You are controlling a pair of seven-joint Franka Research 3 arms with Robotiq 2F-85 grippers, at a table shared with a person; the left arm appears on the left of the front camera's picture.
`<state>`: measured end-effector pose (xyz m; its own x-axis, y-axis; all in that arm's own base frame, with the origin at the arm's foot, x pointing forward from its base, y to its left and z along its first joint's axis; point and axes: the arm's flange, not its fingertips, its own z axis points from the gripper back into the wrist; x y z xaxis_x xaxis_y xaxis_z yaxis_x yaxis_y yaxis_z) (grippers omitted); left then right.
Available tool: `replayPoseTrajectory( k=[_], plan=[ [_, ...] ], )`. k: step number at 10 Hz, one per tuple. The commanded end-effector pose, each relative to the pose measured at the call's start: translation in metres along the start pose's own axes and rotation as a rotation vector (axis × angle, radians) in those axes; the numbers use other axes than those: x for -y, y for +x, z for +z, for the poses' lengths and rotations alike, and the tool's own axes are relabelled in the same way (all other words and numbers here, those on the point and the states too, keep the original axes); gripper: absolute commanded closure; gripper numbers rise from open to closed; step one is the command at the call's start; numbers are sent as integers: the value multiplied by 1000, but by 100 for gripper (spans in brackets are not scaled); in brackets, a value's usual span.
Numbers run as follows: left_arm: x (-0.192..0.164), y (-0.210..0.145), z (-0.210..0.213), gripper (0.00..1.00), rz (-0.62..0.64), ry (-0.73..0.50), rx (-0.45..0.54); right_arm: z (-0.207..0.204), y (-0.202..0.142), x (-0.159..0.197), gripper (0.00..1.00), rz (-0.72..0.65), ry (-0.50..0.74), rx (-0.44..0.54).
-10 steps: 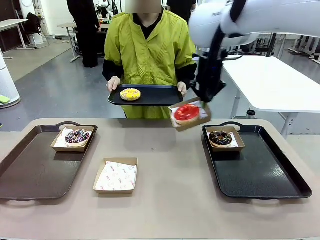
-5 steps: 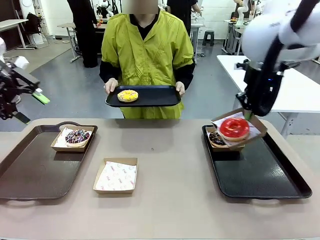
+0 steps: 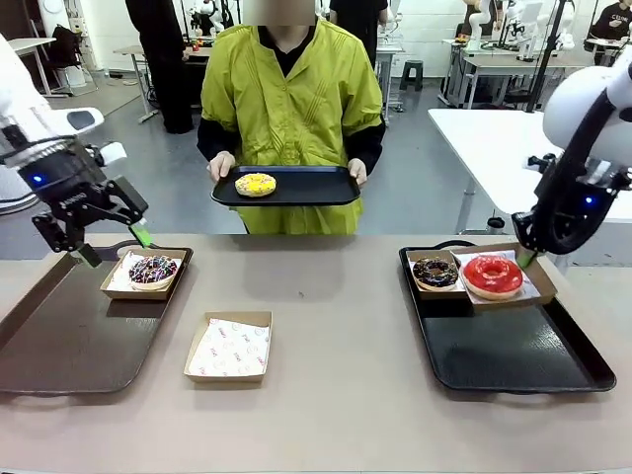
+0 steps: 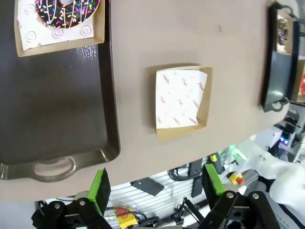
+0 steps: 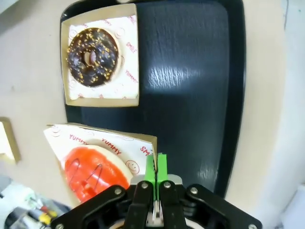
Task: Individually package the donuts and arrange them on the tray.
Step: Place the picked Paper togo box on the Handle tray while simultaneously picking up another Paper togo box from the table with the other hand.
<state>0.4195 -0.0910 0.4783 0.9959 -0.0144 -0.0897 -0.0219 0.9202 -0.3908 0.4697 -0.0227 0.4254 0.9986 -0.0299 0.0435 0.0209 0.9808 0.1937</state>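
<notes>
Right jaws tight on box (image 3: 509,301) of red donut (image 3: 493,274), now at black tray (image 3: 513,346); left jaws wide.

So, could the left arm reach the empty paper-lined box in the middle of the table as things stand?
Probably yes: the left gripper is open and holds nothing, near the brown tray's far end, and the empty box lies on bare table beside that tray with nothing over it.
</notes>
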Motion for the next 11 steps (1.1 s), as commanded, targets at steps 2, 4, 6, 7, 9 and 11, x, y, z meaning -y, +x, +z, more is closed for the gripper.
replayPoseTrajectory(
  k=[2, 4, 6, 7, 9, 11],
  plan=[
    [24, 12, -34, 0, 20, 115, 64, -9, -25, 11, 99, -27, -14, -2],
    [40, 13, -67, 0, 6, 196, 98, -10, -18, 10, 99, -23, 3, -23],
    [50, 10, -97, 0, -10, 270, 125, -10, -18, 10, 99, -23, 3, -23],
    [52, 6, -114, 0, -10, 315, 157, -10, -18, 10, 99, -23, 3, -23],
    [54, 3, -136, 0, 5, 345, 202, -10, -18, 10, 99, -23, 3, -23],
    [51, 3, -127, 0, -33, 310, 156, -10, -18, 10, 99, -23, 3, -23]
  ],
)
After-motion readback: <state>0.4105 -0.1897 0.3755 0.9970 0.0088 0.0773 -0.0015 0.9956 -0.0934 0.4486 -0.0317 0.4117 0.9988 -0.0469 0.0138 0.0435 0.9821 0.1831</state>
